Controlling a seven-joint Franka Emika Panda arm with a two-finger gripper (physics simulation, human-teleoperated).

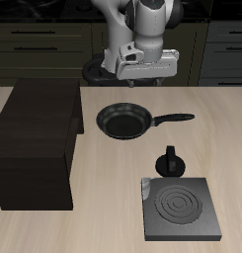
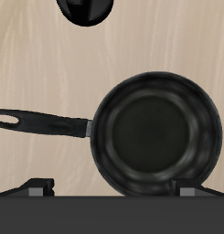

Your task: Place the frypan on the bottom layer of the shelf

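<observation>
The frypan [image 1: 123, 121] is a small round black pan lying flat on the table, its long straight handle [image 1: 174, 119] pointing away from the shelf. The shelf [image 1: 34, 138] is a large dark box-like unit standing right beside the pan. My gripper [image 1: 142, 79] hangs above the table just behind the pan, apart from it. In the wrist view the pan [image 2: 157, 128] lies below the gripper [image 2: 112, 188], and its handle [image 2: 40, 122] sticks out sideways. The two fingertips [image 2: 36, 187] stand wide apart with nothing between them.
A square dark-grey stove plate [image 1: 180, 208] with concentric rings lies near the table's front edge. Its small black knob [image 1: 170, 160] stands between the plate and the pan, and also shows in the wrist view [image 2: 86, 11]. Kitchen cabinets line the back.
</observation>
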